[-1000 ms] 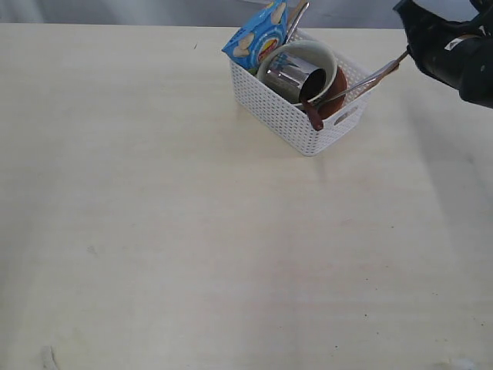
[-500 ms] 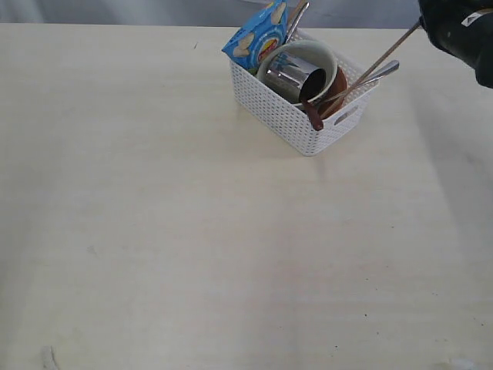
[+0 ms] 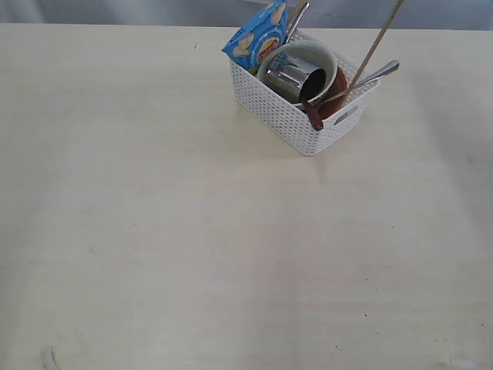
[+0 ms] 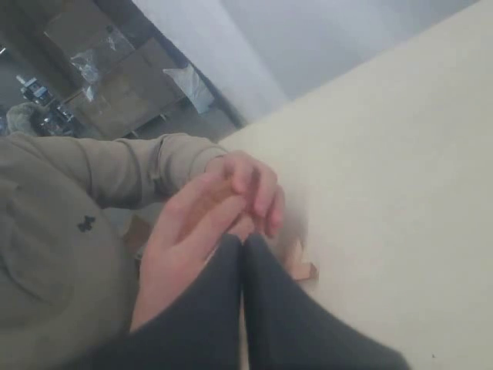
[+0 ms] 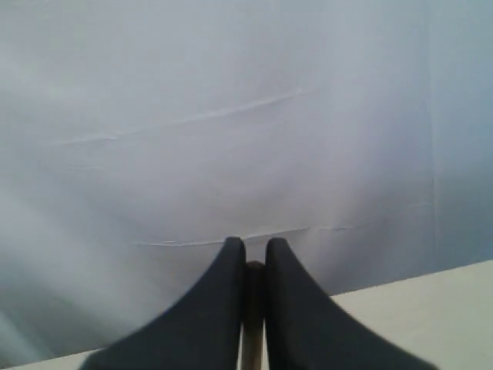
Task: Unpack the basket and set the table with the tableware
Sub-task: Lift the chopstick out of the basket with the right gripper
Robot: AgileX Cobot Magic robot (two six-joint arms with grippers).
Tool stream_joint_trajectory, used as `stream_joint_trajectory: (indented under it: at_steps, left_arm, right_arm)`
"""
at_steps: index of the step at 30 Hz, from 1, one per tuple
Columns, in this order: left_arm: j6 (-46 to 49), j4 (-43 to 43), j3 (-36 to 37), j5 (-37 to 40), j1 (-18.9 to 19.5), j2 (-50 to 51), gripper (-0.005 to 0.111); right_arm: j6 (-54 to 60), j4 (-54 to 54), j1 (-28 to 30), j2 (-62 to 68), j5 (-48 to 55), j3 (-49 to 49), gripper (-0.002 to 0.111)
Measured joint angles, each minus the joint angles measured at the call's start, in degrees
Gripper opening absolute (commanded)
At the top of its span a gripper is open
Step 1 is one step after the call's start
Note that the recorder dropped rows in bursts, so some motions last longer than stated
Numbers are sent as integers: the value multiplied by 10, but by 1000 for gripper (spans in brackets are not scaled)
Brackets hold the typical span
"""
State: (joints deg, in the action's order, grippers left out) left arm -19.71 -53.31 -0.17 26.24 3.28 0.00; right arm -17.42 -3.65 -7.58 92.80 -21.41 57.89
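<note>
My left hand [image 4: 243, 240] is pressed shut on nothing. It sits well up off the table by the bench [image 4: 400, 193] edge, with a person's hands [image 4: 208, 220] just behind it, so I'd leave it parked. Off toward my right hand is the basket [image 3: 293, 119], with the cup [image 3: 296, 77] and bowl [image 3: 312, 52] not yet unpacked. My right hand [image 5: 255, 245] is nipped nearly closed on one chopstick [image 3: 373, 48]. The chopstick slants down from that hand, and its lower end is at the basket's rim beside a steel handle [image 3: 377, 75]. I judge the step in hand is drawing this chopstick out. Next it needs lifting clear of rim and handle, then carrying to the wide bare bench below and left of my right hand. A snag could tip the basket.
</note>
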Motion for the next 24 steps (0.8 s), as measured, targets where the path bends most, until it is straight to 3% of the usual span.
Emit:
stream_joint_trajectory:
  at_steps: [4,14,24]
  left_arm:
    - [0,0,0,0,0,0,0]
    - [0,0,0,0,0,0,0]
    - [0,0,0,0,0,0,0]
  right_arm:
    - [21,37,0,-26,94,49,0]
    - [32,65,0,-44,488,206,0]
    - [48,32,0,-45,786,195,0]
